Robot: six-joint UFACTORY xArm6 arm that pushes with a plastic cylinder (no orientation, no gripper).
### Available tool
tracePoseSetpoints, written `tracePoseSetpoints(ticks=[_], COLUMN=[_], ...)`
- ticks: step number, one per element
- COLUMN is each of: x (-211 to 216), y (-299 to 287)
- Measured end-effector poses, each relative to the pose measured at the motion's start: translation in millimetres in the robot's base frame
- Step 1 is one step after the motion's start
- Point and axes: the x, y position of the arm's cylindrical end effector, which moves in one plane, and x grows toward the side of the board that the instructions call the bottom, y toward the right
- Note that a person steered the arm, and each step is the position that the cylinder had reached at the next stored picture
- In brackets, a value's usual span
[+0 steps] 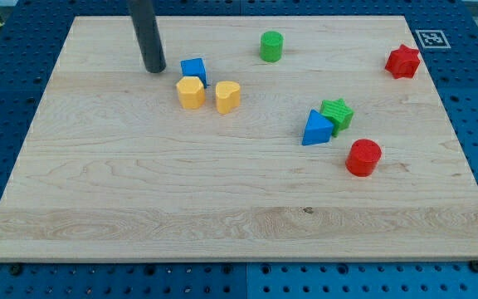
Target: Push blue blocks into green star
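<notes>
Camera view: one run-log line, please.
my tip left of blue cube | blue triangle touching green star | cube not yet there

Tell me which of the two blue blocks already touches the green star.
The blue triangular block near the view's right touches the green star. The blue cube stands far off at the view's upper left, beside my tip and the yellow blocks.

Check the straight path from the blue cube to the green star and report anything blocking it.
Two yellow blocks sit close by the blue cube: one just below it, one toward the view's right, beside the line to the green star. The blue triangle already touches the star. My tip stands left of the cube.
</notes>
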Motion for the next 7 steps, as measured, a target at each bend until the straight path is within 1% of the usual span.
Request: tracePoseSetpoints(ticks=[2, 4, 5, 6, 7], x=[23.1, 31.4, 62.1, 78.6, 63.9], y=[56.5, 144.4, 172.9, 198.7, 211.0])
